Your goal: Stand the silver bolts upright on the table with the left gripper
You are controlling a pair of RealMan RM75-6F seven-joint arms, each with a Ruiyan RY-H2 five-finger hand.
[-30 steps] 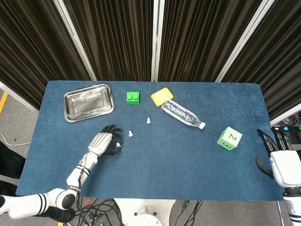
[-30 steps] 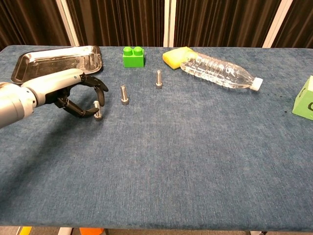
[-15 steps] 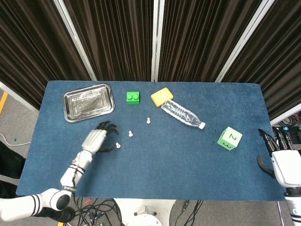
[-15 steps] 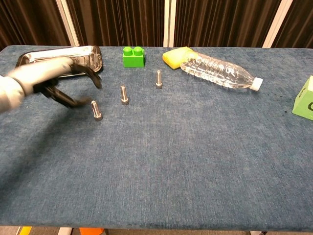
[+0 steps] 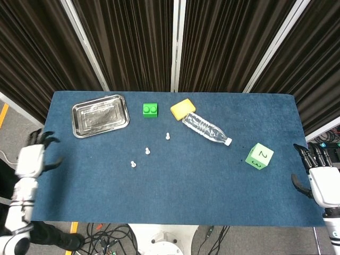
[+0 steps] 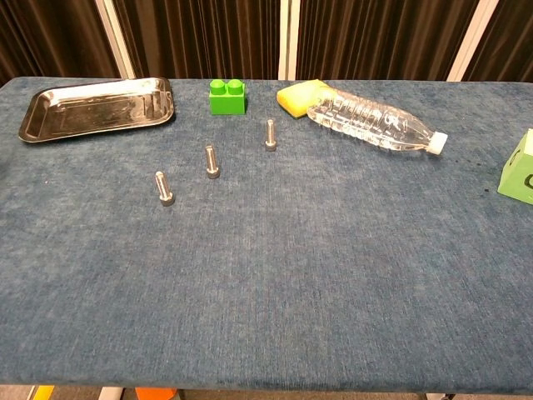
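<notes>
Three silver bolts stand upright on their heads in a diagonal row on the blue table: the nearest bolt, the middle bolt and the far bolt. My left hand hangs off the table's left edge, fingers spread, holding nothing; the chest view does not show it. My right hand stays beyond the right edge, fingers apart and empty.
A steel tray lies at the back left. A green brick, a yellow sponge and a lying plastic bottle sit along the back. A green cube is at the right.
My left hand let go of the nearest bolt, which stays upright, and swung away left off the table's edge. The right hand barely moved.
</notes>
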